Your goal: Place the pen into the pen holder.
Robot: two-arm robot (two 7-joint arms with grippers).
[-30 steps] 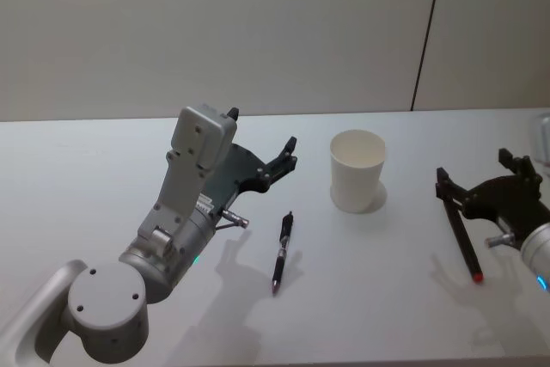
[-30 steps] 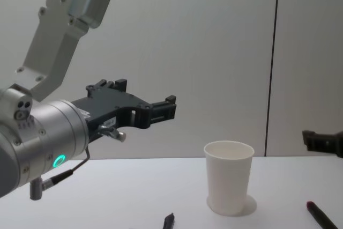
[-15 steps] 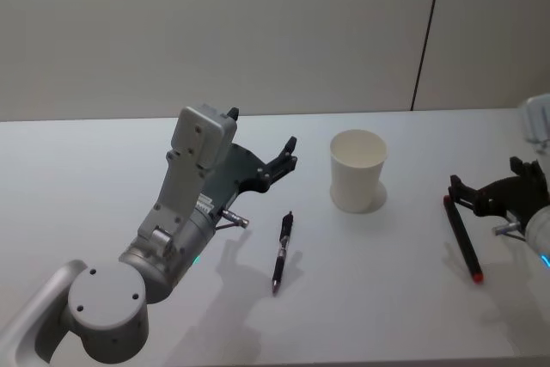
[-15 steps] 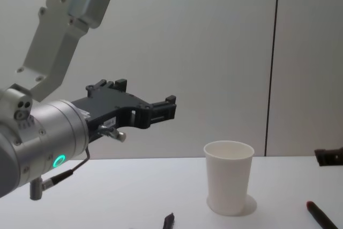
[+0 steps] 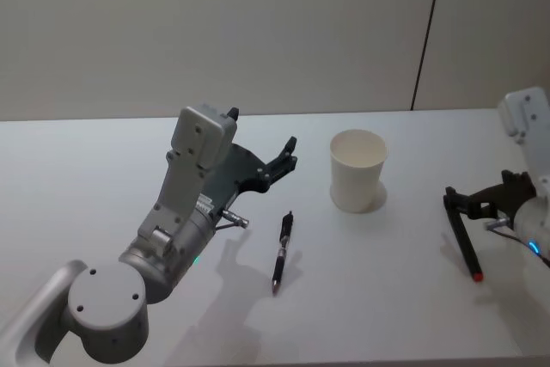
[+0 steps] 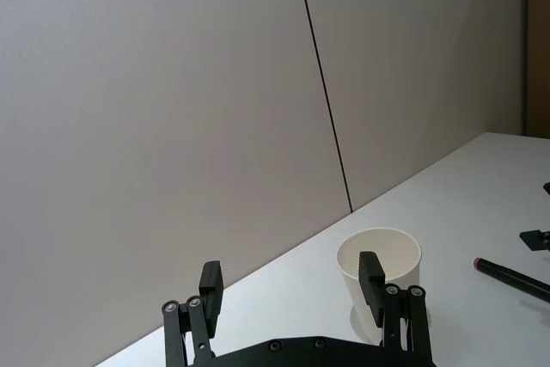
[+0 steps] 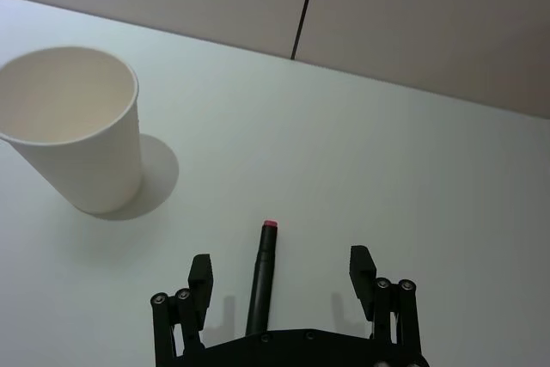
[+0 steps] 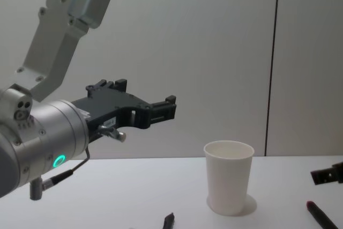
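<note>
Your red-ended pen (image 7: 260, 281) lies flat on the table (image 5: 387, 324), directly under your right gripper (image 7: 281, 266). It runs lengthwise between the two fingers, and its red end reaches a little past the fingertips. The fingers are spread wide, one on each side of the pen, and the pen sits closer to one finger (image 7: 200, 271) than to the other. The chest view shows the right gripper held a little above the table, with nothing in its grasp.

The pen holder (image 5: 357, 169) stands upright ahead of that gripper and off to its left, well apart from it, with its mouth open upward.

A second pen (image 5: 281, 251), black with silver parts, lies on the table beyond the holder from your right gripper. It is near your left gripper (image 6: 290, 272), lower than its fingertips.

Your left gripper hangs raised over the table with its fingers apart and nothing between them, and it points toward the holder.
</note>
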